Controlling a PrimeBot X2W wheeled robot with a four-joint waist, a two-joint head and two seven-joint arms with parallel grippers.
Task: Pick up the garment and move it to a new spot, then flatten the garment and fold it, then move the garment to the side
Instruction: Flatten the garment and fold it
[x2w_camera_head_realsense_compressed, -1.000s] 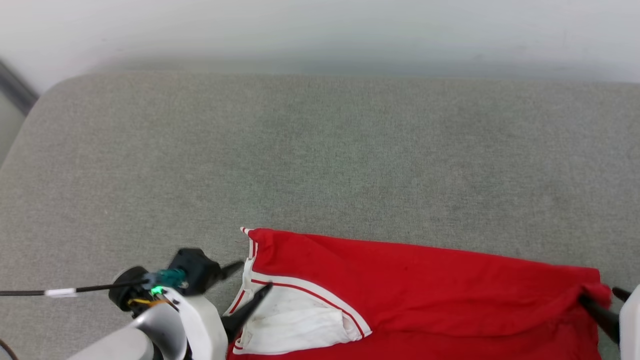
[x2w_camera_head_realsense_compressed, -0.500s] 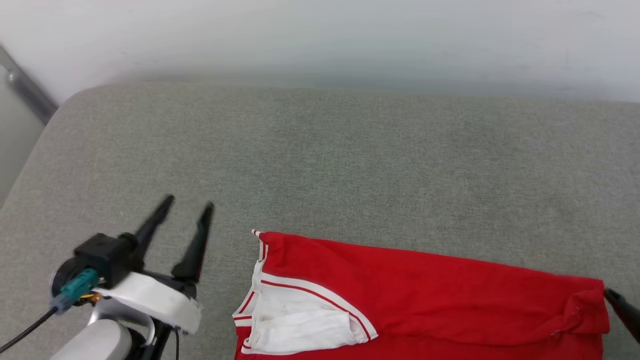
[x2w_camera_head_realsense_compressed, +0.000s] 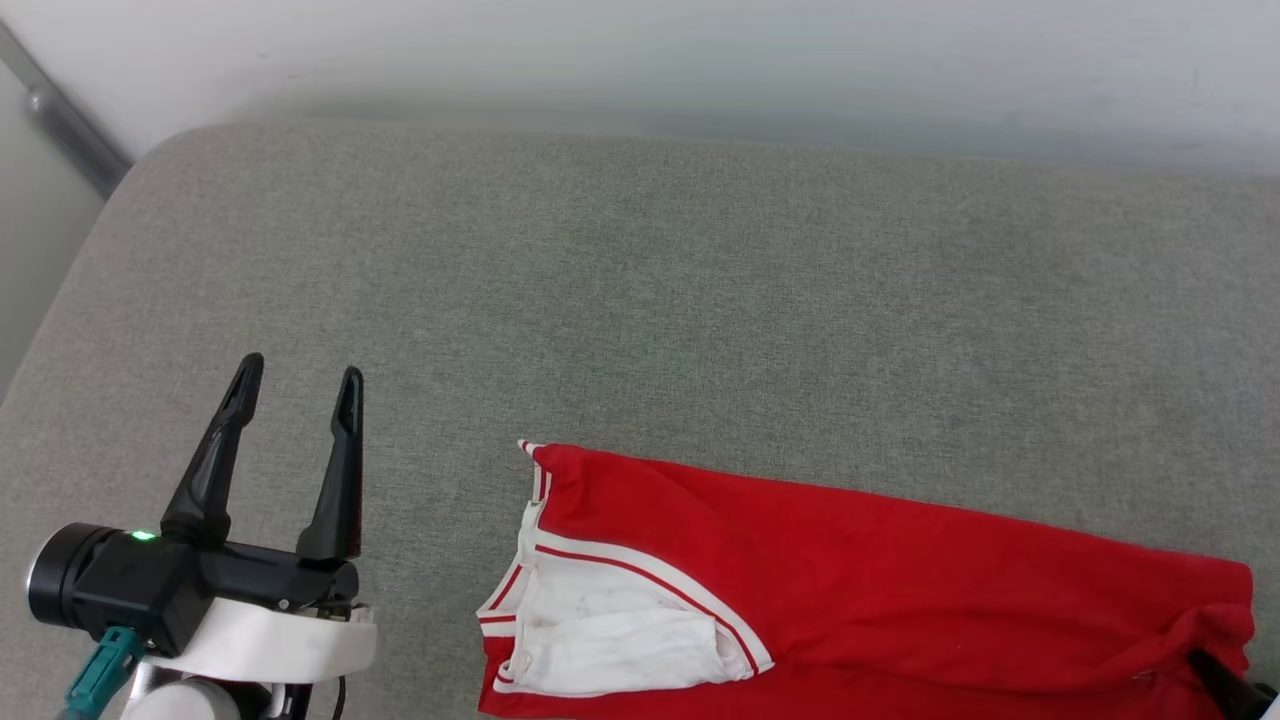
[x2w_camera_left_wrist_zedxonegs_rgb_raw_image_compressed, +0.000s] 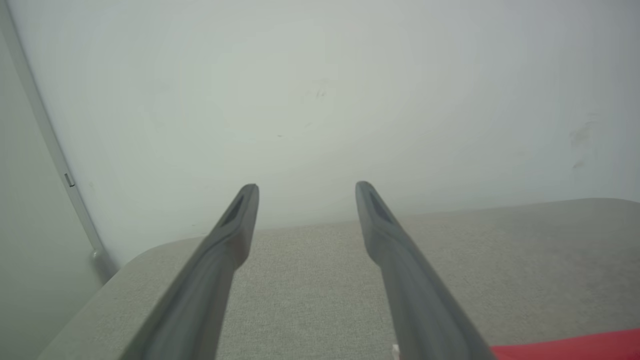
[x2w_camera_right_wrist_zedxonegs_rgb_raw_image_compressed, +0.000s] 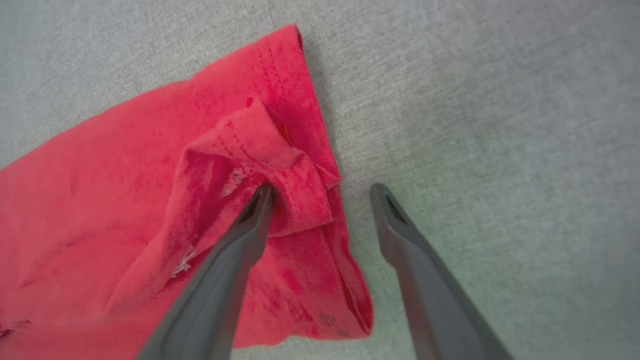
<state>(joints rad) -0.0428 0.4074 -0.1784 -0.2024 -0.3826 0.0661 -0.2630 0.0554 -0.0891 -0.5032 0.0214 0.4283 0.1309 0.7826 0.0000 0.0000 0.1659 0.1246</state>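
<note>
Here, the left gripper (x2w_camera_head_realsense_compressed: 300, 368) and right gripper (x2w_camera_right_wrist_zedxonegs_rgb_raw_image_compressed: 322, 190) stood wide, empty; one right finger (x2w_camera_right_wrist_zedxonegs_rgb_raw_image_compressed: 240, 250) touched the raised hem of the folded red-and-white fabric jersey (x2w_camera_head_realsense_compressed: 850, 560) and might snag it.

We count one garment (x2w_camera_head_realsense_compressed: 880, 570), red, with one white panel (x2w_camera_head_realsense_compressed: 610, 625) showing at its left end. There are two grippers, the left gripper (x2w_camera_head_realsense_compressed: 300, 375) and the right gripper (x2w_camera_right_wrist_zedxonegs_rgb_raw_image_compressed: 322, 192), each with two dark fingers (x2w_camera_head_realsense_compressed: 337, 470) (four in all). One grey bench (x2w_camera_head_realsense_compressed: 700, 300), one pale wall (x2w_camera_head_realsense_compressed: 700, 60) on the far side.
</note>
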